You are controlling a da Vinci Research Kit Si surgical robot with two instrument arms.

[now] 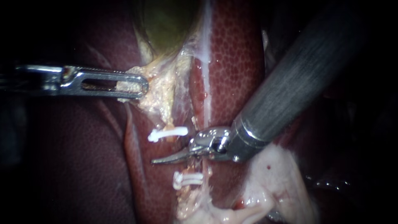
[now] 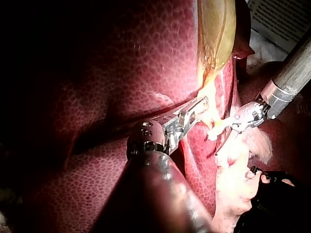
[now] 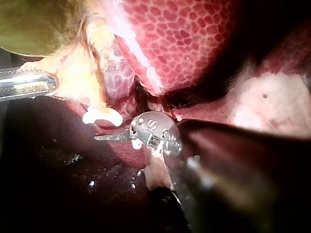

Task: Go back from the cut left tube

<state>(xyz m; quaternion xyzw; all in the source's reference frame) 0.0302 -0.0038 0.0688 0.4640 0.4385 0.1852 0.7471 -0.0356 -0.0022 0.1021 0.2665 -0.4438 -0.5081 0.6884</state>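
Resting the right instrument point(image 1: 159, 160) just below the upper clip point(image 1: 168, 133), jaws pressed together and empty, in the gap of the cut left tube point(image 1: 168, 123), one stump sitting in that clip. Clamping pale tissue point(image 1: 161, 93) above the clip with the left instrument point(image 1: 139, 86). Probably best: drawing the right tip straight back along its own shaft, away from the clip, jaws closed, avoiding snagging the clip or grazing the liver point(image 1: 232, 62) beside it; holding left traction steady.
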